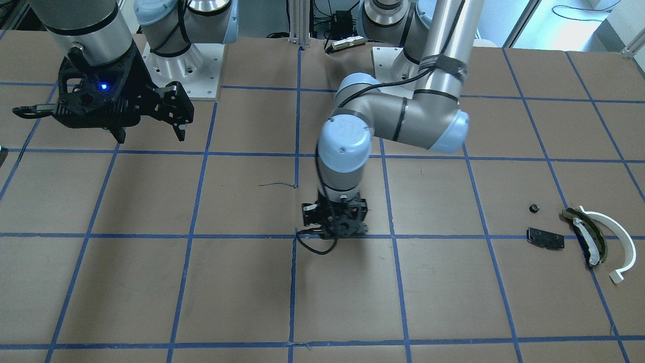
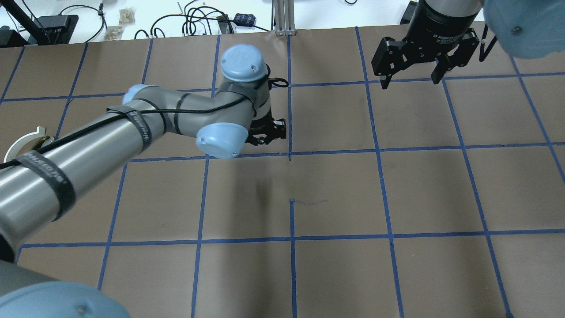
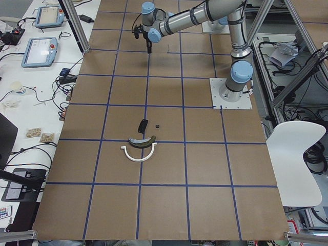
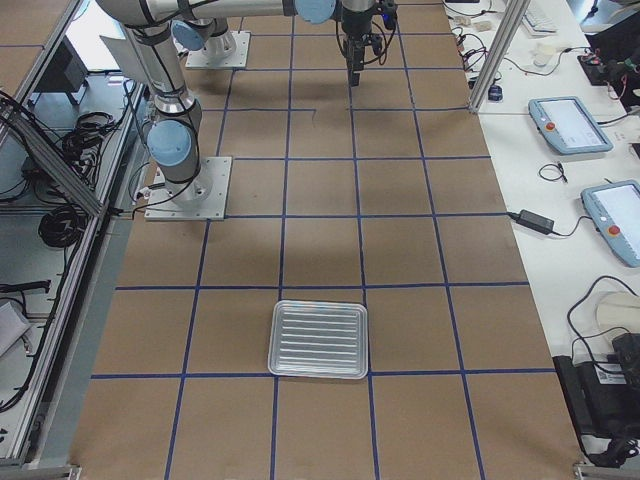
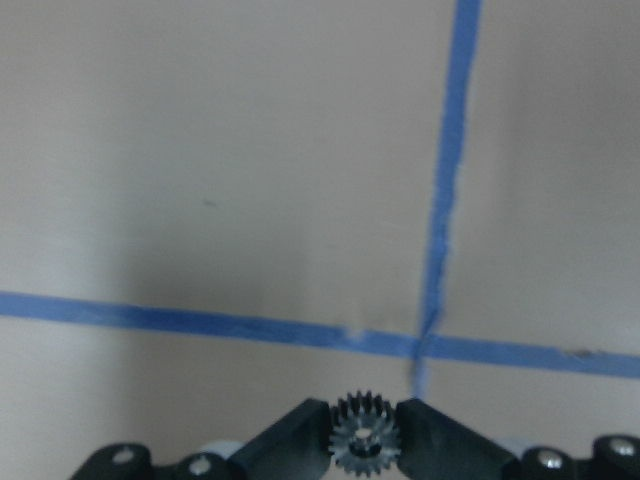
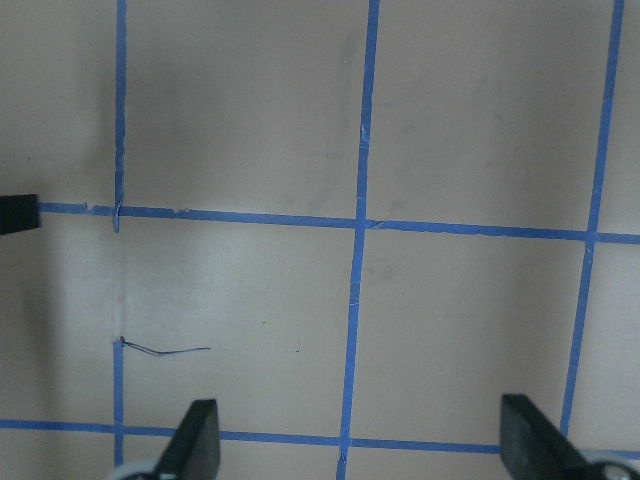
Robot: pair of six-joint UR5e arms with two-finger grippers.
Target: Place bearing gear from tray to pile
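**Step in hand: transfer.** We judge that the pick from the tray [image 4: 320, 340] is done. The bearing gear [image 5: 365, 437] sits in the left gripper [image 5: 365, 425], not on the tray, so the carry to the pile [image 3: 141, 143] is the active step.

**Grip state.**
- The 2 fingers [image 5: 296, 437] of the left gripper pinch the bearing gear at opposite sides of its toothed rim.
- The gear faces the wrist camera flat-on, with its bore visible.
- The gear hangs over the tabletop [image 5: 200, 150], close to a crossing of the blue tape lines [image 5: 452, 200] near the table's middle.
- We cannot tell its height above the tabletop.
- The right gripper [image 2: 410, 81] hangs well apart on the robot's right side, fingers spread wide and holding nothing.

**Target.** The pile lies on the robot's left half of the tabletop, well apart from the left gripper. It comprises:
- 1 flat black plate [image 1: 545, 238]
- 1 olive-and-white curved piece [image 1: 587, 234]
- 1 white arc [image 1: 627, 239], just beside the curved piece
- 1 small black part [image 1: 533, 207], near the plate

**Next move.** In our judgement, the left arm must travel toward its own side until the gear is over the pile. It must then descend and spread the fingers. We advise a low release, because a round gear may roll away from the cluster.
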